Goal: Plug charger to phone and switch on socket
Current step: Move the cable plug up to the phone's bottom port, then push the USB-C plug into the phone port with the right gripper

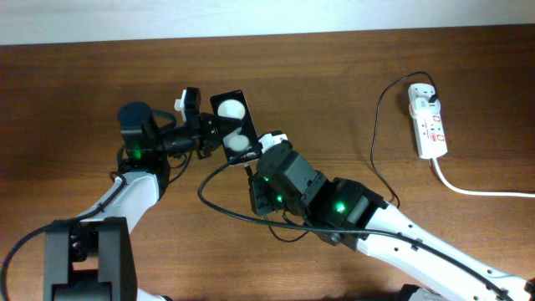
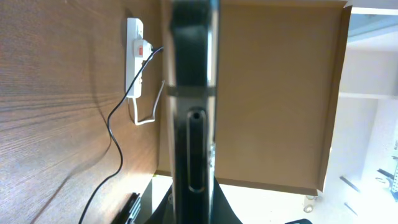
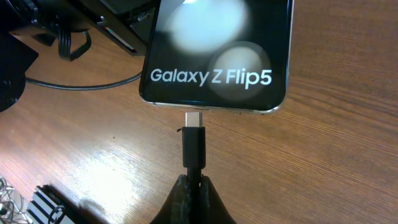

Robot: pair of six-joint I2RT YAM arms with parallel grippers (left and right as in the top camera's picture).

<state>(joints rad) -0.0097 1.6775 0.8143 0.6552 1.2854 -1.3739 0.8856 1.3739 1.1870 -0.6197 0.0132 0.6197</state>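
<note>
Brown wooden table (image 1: 334,67): near its middle the left hand (image 1: 206,127) is clamped on one edge of the phone (image 1: 233,125). The right hand (image 3: 194,186) pinches the charger (image 3: 194,146) just behind its tip, which touches the phone's lower edge; how deep, I cannot tell. The cable runs to the socket (image 1: 429,121), well apart at the right
</note>
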